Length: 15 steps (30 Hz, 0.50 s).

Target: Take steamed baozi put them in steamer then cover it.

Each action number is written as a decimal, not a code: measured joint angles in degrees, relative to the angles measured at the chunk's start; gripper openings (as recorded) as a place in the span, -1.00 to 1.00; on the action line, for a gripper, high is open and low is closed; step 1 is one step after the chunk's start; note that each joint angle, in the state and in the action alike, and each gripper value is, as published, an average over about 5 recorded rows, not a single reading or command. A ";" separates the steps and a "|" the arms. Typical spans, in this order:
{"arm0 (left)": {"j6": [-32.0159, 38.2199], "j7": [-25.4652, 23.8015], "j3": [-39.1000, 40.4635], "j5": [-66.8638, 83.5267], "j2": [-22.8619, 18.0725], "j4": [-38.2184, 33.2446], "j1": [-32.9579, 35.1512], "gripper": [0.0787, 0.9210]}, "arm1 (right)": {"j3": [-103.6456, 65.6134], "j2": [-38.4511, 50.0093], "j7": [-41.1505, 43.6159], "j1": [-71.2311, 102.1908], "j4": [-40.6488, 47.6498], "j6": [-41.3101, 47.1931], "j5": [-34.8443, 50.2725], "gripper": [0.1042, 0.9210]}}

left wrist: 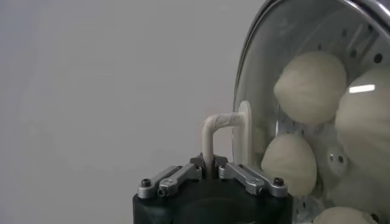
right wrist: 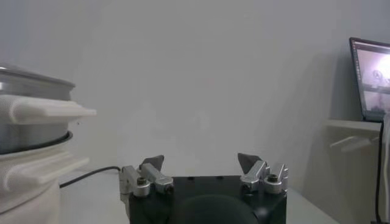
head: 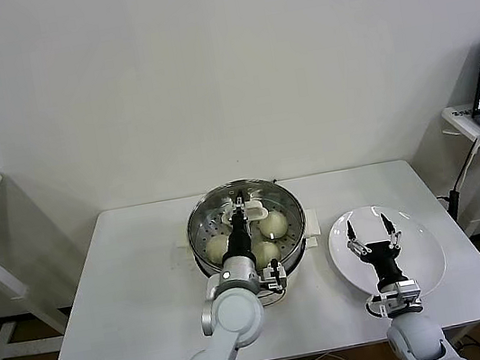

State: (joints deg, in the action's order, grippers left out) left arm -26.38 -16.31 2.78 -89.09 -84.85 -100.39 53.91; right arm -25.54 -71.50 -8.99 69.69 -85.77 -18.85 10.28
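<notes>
Atop the steamer (head: 245, 225), the fragile, slippery glass cover (left wrist: 286, 79) sits by its white handle (left wrist: 222, 131), the left gripper (left wrist: 210, 171) jaws narrow around it; the right gripper (head: 374, 244) waits wide over the plate (head: 421, 256).

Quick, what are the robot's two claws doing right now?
Left gripper: at the cover handle, grip unclear.
Right gripper: open, empty, over the plate.

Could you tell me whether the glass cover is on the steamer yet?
On. The cover sits across the steamer rim with the baozi visible beneath the glass, and the left gripper is at its white handle.
</notes>
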 measured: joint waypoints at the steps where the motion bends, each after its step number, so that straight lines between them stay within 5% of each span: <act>1: 0.00 0.02 0.02 0.01 0.03 -0.15 0.06 -0.25 | 0.02 -0.02 0.00 0.01 0.00 0.00 -0.01 0.76; 15: -0.04 -0.57 0.77 0.88 2.54 -5.63 2.60 0.68 | 0.49 -0.04 -0.34 -0.40 0.06 0.16 -0.35 0.76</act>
State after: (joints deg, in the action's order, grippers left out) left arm -26.42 -16.88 3.55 -88.21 -82.31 -106.02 56.51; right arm -25.05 -71.54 -9.32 69.29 -85.71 -18.69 9.93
